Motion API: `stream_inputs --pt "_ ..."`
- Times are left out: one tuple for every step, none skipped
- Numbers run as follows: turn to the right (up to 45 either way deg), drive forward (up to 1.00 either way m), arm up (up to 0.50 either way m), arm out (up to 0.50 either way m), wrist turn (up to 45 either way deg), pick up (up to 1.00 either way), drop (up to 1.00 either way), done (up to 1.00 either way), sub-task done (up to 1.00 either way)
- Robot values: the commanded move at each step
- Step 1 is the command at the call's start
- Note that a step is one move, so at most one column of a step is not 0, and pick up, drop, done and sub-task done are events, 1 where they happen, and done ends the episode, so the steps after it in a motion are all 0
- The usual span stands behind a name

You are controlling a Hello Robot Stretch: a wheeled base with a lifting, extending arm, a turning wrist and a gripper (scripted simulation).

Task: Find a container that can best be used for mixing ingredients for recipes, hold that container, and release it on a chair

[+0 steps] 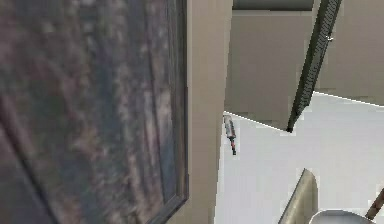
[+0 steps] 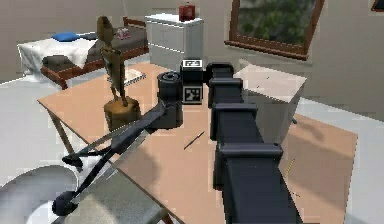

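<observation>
A pale, round, bowl-like thing sits at the arm side view's bottom left corner. A white rounded rim shows at the forward view's bottom right. My gripper reaches down and left from its dark body, past the edge of the wooden table. Its thin fingers end beside the pale round thing, so I cannot tell whether it holds anything. A grey-green flat pad, perhaps a chair seat, lies just right of the fingers. A tan curved piece stands by the white rim.
A wooden statue stands on the table beside the gripper's body. A thin stick and a white box lie near the arm. Farther out are a bed, a white dresser and a window. A dark framed panel is close ahead.
</observation>
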Motion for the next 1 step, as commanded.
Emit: stream_inputs --pt "0.0 0.00 0.00 0.00 -18.0 0.00 0.00 0.00 0.00"
